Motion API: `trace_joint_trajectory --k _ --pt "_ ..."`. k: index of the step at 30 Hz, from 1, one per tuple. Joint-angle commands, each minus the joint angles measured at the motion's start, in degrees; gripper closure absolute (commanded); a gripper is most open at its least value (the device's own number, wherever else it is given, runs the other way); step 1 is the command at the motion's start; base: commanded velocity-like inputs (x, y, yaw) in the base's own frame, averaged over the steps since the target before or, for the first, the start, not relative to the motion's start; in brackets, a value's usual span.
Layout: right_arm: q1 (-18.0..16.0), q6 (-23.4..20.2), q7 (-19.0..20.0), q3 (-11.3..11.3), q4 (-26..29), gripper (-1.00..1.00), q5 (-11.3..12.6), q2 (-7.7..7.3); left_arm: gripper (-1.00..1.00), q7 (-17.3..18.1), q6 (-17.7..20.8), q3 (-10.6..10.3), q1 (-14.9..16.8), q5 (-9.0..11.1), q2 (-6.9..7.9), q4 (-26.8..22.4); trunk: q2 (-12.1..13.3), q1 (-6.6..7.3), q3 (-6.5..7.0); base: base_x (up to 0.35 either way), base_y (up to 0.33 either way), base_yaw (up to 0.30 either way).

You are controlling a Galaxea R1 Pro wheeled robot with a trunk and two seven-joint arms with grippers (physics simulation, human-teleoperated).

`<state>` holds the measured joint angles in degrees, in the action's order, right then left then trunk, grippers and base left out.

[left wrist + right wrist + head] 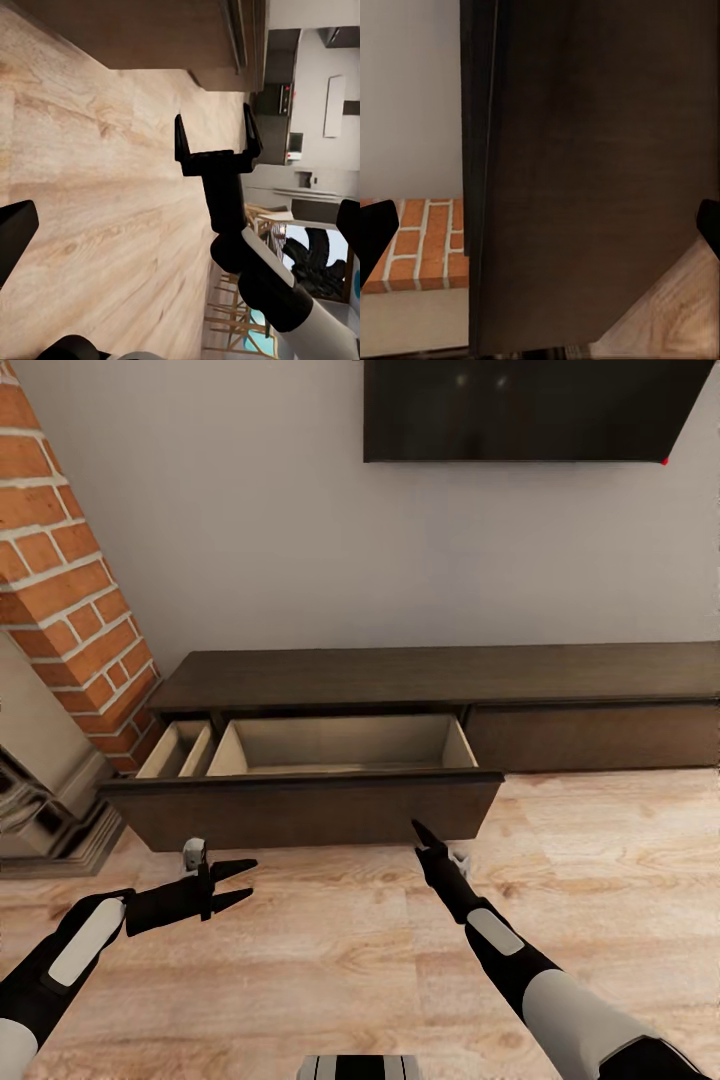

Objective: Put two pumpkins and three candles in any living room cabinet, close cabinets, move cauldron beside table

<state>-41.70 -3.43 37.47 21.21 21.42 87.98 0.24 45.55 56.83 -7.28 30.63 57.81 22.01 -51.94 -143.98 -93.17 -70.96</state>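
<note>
Standing open along the wall, the cabinet is showing its left drawer pulled well out over the wooden floor, with pale beige insides split into a narrow compartment at the left end and a wide one beside it; both are looking bare in the head view. The unit's right drawer front is sitting flush with its frame. A brick column is rising at the cabinet's left end, and a dark screen is hanging on the wall above the cabinet's top.

The left gripper is hovering above the floor in front of the drawer's left corner, its two fingers spread apart and holding nothing. The right gripper is pointing at the drawer front near its right end, just short of the dark panel; in the left wrist view this same gripper is showing its fingers wide apart with only air between them. In the right wrist view the dark-brown drawer front is looming close, its broad face filling most of the view, with the brick and the pale wall beyond it.
</note>
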Motion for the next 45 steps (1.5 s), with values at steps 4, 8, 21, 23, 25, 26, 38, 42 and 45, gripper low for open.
trace_joint_trajectory --k 4,8,21,23,25,26,38,42,45 --pt "0.0 -2.3 -0.1 0.2 0.0 -1.00 0.5 -0.59 -1.00 0.2 0.3 0.0 0.0 0.2 0.05 -0.1 0.0 0.02 -0.04 -0.037 0.000 0.000" --pt "-0.1 -7.9 -0.8 0.2 0.0 -1.00 0.4 -1.01 -1.00 0.2 0.3 0.2 0.0 0.3 0.05 -0.2 0.0 0.02 -0.04 -0.008 0.000 0.000" --pt "0.0 -19.4 -19.6 0.1 0.5 -1.00 -0.4 -1.06 -1.00 0.0 0.4 -0.1 0.2 0.2 -0.17 -0.3 0.2 0.36 2.84 0.000 0.000 0.000" --pt "0.1 -19.6 -24.7 0.1 0.6 -1.00 -0.4 -1.01 -1.00 0.0 0.4 -0.2 0.2 0.2 -0.27 -0.3 0.2 0.41 3.28 -0.008 0.000 0.000" --pt "0.1 -19.7 -30.6 0.2 0.6 -1.00 -0.4 -0.92 -1.00 -0.1 0.5 -0.4 0.2 0.2 -0.35 -0.2 0.2 0.46 3.73 -0.114 0.000 0.000" --pt "0.1 -19.7 -32.4 0.3 0.6 -1.00 -0.4 -0.90 -1.00 -0.1 0.5 -0.7 0.3 0.2 -0.33 -0.2 0.2 0.49 3.95 -0.222 0.000 0.000" --pt "0.1 -24.4 -36.5 9.4 2.0 -1.00 -5.5 -1.10 -1.00 -0.9 0.6 -3.1 0.4 -0.6 0.63 0.6 0.4 0.80 6.61 -0.070 0.000 0.000" --pt "0.1 -24.7 -36.5 10.6 2.2 -1.00 -6.3 -1.06 -1.00 -0.9 0.6 -3.2 0.5 -0.6 0.72 0.6 0.4 0.90 7.49 0.000 0.000 0.000" --pt "0.1 -24.7 -36.9 10.8 2.2 -1.00 -6.5 -1.09 -1.00 -0.9 0.6 -3.8 0.5 -0.6 2.24 0.8 0.5 0.98 8.16 0.000 0.000 0.000"
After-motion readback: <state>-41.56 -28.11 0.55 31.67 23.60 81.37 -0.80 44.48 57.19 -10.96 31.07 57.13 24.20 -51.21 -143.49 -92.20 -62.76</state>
